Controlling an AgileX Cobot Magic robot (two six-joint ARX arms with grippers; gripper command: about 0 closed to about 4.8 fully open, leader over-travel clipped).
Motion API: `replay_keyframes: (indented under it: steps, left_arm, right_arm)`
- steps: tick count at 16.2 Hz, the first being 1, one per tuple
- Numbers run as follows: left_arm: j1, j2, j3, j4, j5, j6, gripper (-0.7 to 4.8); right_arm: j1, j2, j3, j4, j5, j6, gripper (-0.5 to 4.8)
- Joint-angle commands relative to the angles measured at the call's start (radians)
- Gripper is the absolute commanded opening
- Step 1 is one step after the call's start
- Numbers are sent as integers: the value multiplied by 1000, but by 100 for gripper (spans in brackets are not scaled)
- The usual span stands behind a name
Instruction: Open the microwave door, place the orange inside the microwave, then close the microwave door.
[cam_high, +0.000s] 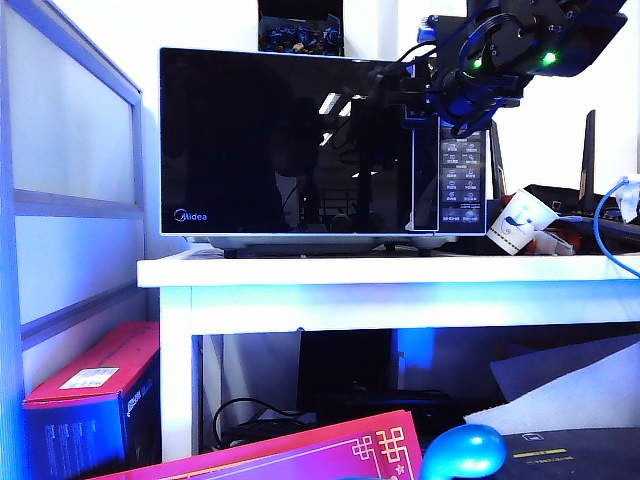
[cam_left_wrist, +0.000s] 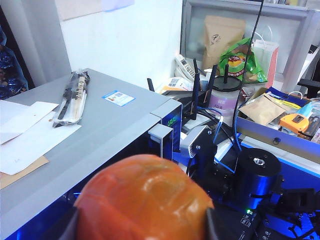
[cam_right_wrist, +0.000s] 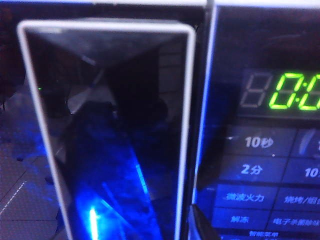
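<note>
The microwave (cam_high: 460, 170) stands on a white table (cam_high: 350, 270), its glossy black door (cam_high: 285, 140) shut. My right gripper (cam_high: 428, 100) is at the top of the dark vertical handle strip. In the right wrist view the handle (cam_right_wrist: 110, 125) fills the gap of this gripper (cam_right_wrist: 117, 230), and one finger (cam_right_wrist: 200, 226) lies against its silver edge beside the button panel (cam_right_wrist: 260, 170). My left gripper (cam_left_wrist: 142, 227) is shut on the orange (cam_left_wrist: 145, 200) above the microwave's grey top (cam_left_wrist: 100, 130). The exterior view does not show the left gripper or the orange.
Papers and a dark wrapped packet (cam_left_wrist: 72, 95) lie on the microwave's top. A paper cup (cam_high: 520, 222), a black router with antennas (cam_high: 588, 150) and blue cable sit to the right. A red box (cam_high: 95, 395) stands below on the left.
</note>
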Motion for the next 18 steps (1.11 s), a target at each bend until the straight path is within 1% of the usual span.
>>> replay_keyframes:
  steps: [1, 3, 4, 5, 8, 9, 10, 11, 12, 13, 16, 18]
  left_arm:
    - [-2, -4, 3, 8, 4, -4, 280]
    - [-2, -4, 3, -3, 4, -4, 280]
    - [-2, -4, 3, -6, 4, -4, 281]
    - [-2, -4, 3, -6, 4, -4, 281]
    - [-2, -4, 3, -6, 4, -4, 281]
    - [-2, -4, 3, -7, 4, -4, 280]
    - [-2, -4, 3, -7, 4, -4, 280]
    - [-2, -4, 3, -7, 4, -4, 280]
    - [-2, -4, 3, -7, 4, -4, 280]
    - [-2, -4, 3, -7, 4, -4, 280]
    - [-2, -4, 3, -7, 4, -4, 280]
    - [-2, -4, 3, -7, 4, -4, 281]
  right_arm:
    - [-2, -4, 3, 14, 9, 3, 256]
    - [-2, -3, 3, 34, 10, 3, 256]
    - [-3, 4, 4, 76, 16, 3, 256]
    - [-3, 8, 4, 97, 44, 3, 256]
    - [-3, 14, 4, 89, 58, 3, 252]
    - [-3, 14, 4, 89, 57, 3, 225]
    - [-3, 14, 4, 88, 57, 3, 157]
    - [-3, 14, 4, 88, 57, 3, 138]
    - [-3, 14, 4, 88, 55, 3, 150]
    - [-3, 12, 4, 86, 54, 3, 182]
    - [-3, -5, 3, 44, 54, 3, 182]
    - [-3, -20, 2, -13, 55, 3, 181]
